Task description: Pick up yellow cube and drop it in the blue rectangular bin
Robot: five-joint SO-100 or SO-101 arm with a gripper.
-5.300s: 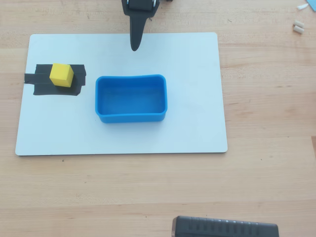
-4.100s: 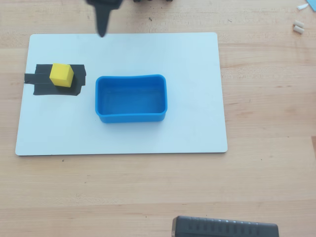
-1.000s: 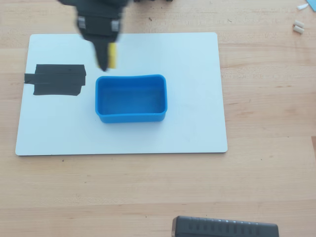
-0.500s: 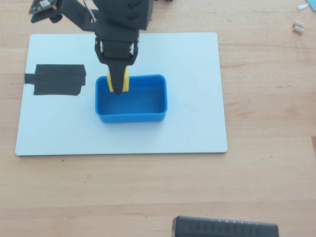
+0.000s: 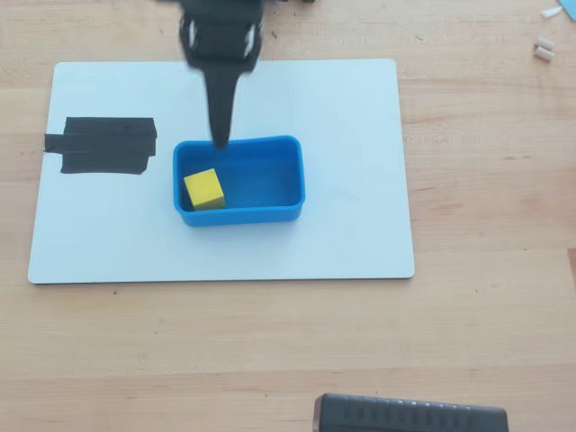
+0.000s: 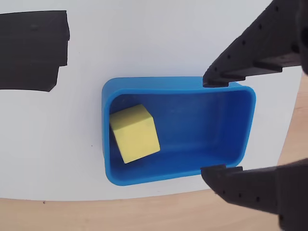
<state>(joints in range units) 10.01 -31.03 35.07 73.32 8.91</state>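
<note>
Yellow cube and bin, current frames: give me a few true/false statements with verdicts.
1. The yellow cube lies inside the blue bin. True.
2. The gripper is shut on the cube. False: it is open and empty.
3. The cube sits at the bin's right end in the overhead view. False: left end.
4. The black tape patch has nothing on it. True.
5. The bin stands on bare wood. False: on the white board.

Hobby workbench: light wooden tabletop (image 5: 486, 297), white board (image 5: 351, 225), black tape patch (image 5: 99, 146).
</note>
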